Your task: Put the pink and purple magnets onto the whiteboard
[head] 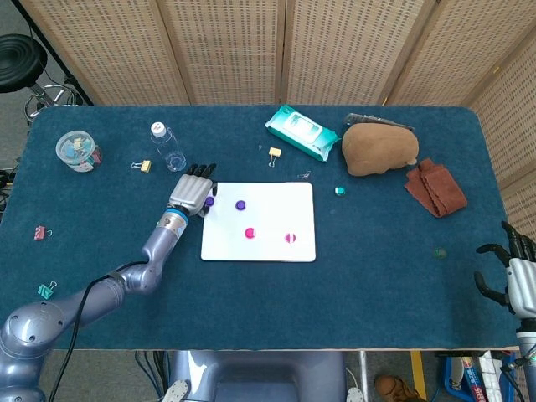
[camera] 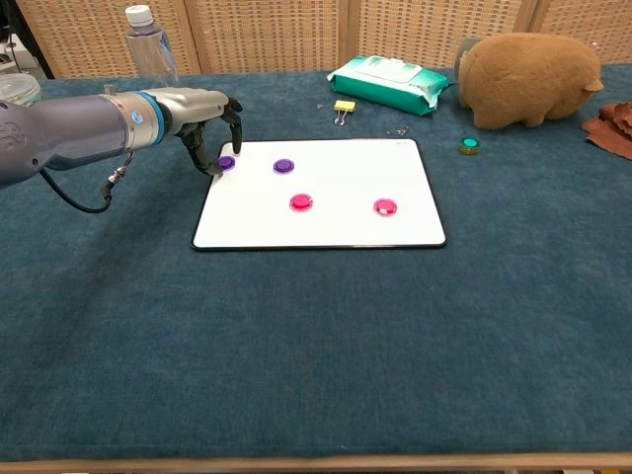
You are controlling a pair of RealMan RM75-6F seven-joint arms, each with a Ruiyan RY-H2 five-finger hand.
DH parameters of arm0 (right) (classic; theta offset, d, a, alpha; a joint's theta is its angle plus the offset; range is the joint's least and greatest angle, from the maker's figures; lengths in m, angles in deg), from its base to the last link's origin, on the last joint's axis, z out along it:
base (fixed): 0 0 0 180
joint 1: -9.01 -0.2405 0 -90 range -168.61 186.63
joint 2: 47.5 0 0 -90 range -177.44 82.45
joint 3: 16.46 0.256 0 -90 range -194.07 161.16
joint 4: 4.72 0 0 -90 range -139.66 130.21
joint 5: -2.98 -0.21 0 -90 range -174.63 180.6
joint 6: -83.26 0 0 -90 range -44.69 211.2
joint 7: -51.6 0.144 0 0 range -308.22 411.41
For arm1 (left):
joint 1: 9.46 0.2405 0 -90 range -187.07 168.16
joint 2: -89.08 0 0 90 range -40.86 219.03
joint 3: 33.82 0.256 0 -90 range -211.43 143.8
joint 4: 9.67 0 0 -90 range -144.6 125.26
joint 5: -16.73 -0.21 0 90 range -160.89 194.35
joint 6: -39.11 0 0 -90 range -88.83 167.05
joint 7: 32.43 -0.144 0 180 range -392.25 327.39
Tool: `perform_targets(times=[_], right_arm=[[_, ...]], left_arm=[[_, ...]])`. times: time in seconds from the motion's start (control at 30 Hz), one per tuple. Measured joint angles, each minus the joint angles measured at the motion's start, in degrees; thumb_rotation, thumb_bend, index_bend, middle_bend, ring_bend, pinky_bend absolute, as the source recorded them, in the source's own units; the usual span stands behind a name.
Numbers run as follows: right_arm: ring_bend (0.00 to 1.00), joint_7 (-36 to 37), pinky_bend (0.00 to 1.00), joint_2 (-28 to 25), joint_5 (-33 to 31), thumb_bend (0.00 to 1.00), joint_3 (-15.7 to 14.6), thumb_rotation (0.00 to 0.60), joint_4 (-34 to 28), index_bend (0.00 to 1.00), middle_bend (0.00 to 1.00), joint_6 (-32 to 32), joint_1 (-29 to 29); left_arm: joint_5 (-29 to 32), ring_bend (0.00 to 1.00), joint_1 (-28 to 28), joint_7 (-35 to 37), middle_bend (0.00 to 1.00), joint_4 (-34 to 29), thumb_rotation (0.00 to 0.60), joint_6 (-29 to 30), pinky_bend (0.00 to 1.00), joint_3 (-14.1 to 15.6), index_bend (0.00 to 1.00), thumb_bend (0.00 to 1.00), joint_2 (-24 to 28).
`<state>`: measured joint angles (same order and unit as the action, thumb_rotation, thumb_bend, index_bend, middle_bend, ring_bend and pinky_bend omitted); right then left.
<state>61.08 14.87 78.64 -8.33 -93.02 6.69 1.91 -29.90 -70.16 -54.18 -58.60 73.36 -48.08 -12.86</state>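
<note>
The left robot hand (camera: 207, 123) is at the upper left corner of the whiteboard (camera: 326, 222). Its curled fingers (camera: 235, 128) sit around a purple magnet (camera: 226, 162) on that corner, but I cannot tell if they pinch it. Another purple magnet (camera: 283, 166) lies near it on the whiteboard. Two pink magnets (camera: 301, 202) lie lower down, in the middle. The right robot hand (head: 511, 272) is at the lower right of the head view, fingers spread, holding nothing
</note>
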Motion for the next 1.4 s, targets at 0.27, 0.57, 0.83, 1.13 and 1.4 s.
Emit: perform_targets(times=[0.27,0.57,0.83,1.13,1.4], right_arm=[[0.0,0.41,0.0,-0.12,0.09,0.42,0.01,0.6,0.05,0.36,0.0,-0.05,0.07],[0.0,0.34,0.0,-0.12,0.56,0.42,0.01,0.6,-0.16,0.36,0.0,-0.47,0.1],[0.0,0.31,0.0,0.49,1.63,0.39,-0.16,0.6,0.01,0.24,0.0,-1.56,0.23],[0.0,0.23,0.0,1.84,3.33,0.06,0.0,0.6,0.38,0.03,0.0,-4.62,0.79],[0.0,-1.52,0.0,2.53,4.36,0.05,-0.19,0.6,0.28,0.0,0.0,-5.76,0.92]], left_arm=[[0.85,0.0,0.21,-0.47,0.0,-1.21,0.6,0.59,0.0,0.12,0.23,0.36,0.64],[-1.92,0.0,1.6,3.02,0.0,-8.36,0.6,1.32,0.0,-0.04,0.0,0.33,4.34],[-11.7,0.0,5.98,10.16,0.0,-20.85,0.6,6.67,0.0,0.44,0.0,0.19,11.34],[-25.4,0.0,16.18,15.72,0.0,-35.18,0.6,21.66,0.0,4.88,0.0,0.06,22.4],[-32.65,0.0,27.9,18.54,0.0,-42.91,0.6,35.83,0.0,10.39,0.0,0.06,31.66]])
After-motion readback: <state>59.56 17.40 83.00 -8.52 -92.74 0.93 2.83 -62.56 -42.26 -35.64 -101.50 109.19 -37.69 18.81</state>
